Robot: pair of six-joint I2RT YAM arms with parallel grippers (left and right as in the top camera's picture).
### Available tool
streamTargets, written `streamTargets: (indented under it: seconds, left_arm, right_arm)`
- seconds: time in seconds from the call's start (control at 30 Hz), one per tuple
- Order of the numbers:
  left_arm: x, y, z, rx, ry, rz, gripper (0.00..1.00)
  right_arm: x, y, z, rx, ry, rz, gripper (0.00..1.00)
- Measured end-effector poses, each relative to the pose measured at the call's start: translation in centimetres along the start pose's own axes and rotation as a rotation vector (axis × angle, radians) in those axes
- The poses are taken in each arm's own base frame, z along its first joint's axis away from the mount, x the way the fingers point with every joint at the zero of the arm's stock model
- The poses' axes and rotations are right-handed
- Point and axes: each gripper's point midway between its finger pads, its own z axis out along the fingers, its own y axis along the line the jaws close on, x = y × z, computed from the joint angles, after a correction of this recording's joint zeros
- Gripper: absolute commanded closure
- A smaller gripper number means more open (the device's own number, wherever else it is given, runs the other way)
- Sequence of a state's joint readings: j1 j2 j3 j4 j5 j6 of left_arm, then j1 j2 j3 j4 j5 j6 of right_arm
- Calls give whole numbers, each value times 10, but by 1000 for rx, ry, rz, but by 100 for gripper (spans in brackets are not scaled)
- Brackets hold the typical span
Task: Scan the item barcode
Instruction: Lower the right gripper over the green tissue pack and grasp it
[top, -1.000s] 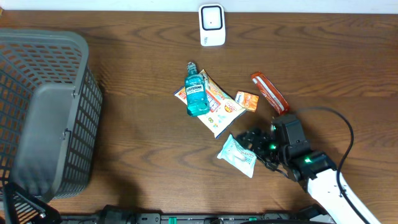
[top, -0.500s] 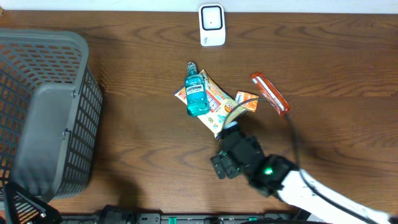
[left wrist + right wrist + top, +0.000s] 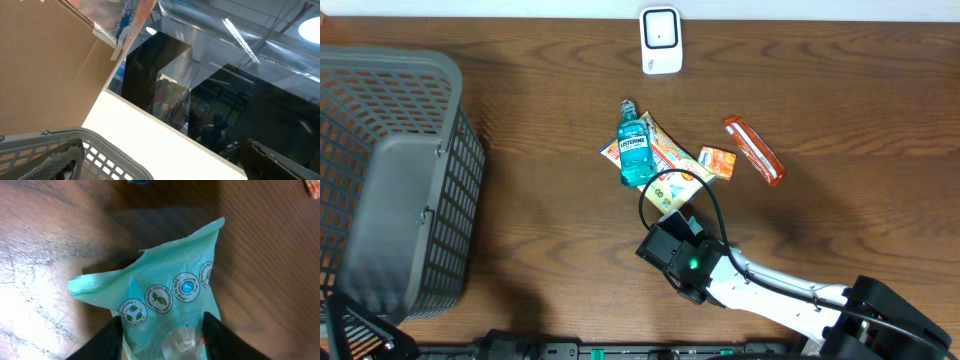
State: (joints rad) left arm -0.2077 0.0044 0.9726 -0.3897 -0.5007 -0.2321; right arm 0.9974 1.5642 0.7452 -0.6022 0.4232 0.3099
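A teal packet (image 3: 165, 292) with round recycling marks lies on the wooden table, filling the right wrist view. My right gripper (image 3: 161, 341) is down over it, one black finger (image 3: 107, 342) pressed against each side of the packet. From overhead the right gripper (image 3: 667, 250) covers the packet. The white scanner (image 3: 661, 40) stands at the table's far edge. My left gripper (image 3: 157, 167) points up and away past the basket rim (image 3: 107, 145), its fingers wide apart with nothing between them.
A blue mouthwash bottle (image 3: 634, 150) lies on an orange snack bag (image 3: 675, 168). Beside them are a small orange box (image 3: 718, 162) and a red bar (image 3: 753, 150). A large grey basket (image 3: 390, 180) fills the left side.
My right arm turned beside the teal packet and came down over it. Its jaws narrowed from wide open onto the packet's sides. The left gripper stayed still.
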Motion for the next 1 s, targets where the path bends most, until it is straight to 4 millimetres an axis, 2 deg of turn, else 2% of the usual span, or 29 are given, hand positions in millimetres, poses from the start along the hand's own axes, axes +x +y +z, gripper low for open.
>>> streamTargets:
  seconds: [0.07,0.2,0.3,0.37,0.47,0.63,0.8,0.93,1.0]
  left_arm:
    - [0,0,0,0,0,0,1]
    - [0,0,0,0,0,0,1]
    - [0,0,0,0,0,0,1]
    - [0,0,0,0,0,0,1]
    - [0,0,0,0,0,0,1]
    - [0,0,0,0,0,0,1]
    - [0,0,0,0,0,0,1]
    - [0,0,0,0,0,0,1]
    - [0,0,0,0,-1,0,1]
  right_arm:
    - [0,0,0,0,1,2,67]
    - [1,-1,0,3,5,-3,65]
    - [3,-1,0,5,13,-2,80]
    - [4,-2,0,9,18,-5,84]
    - [6,-2,0,6,25,-8,99]
    - [5,5,-1,-43,37,17,99]
    - [-22,27,-19,-314,66,131,99]
    - [-63,31,-57,-650,12,252,99]
    - [-75,30,-76,-818,-22,269,99]
